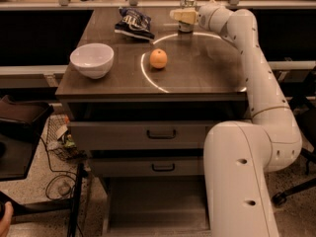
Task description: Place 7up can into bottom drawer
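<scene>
At the far edge of the tabletop [207, 68], up at 12 o'clock, the 7up can [185, 27] stands upright. The gripper [182, 15] sits around the can's upper part. You cannot tell if it is squeezing the can or just resting around it. If the hold is weak, the can may slip, tip over, or roll off the back. The orange [158, 59] sits at 7 o'clock from the can, so a low swing could bump it. The bottom drawer [153, 206] is far down at 6 o'clock, which means a long carry.
</scene>
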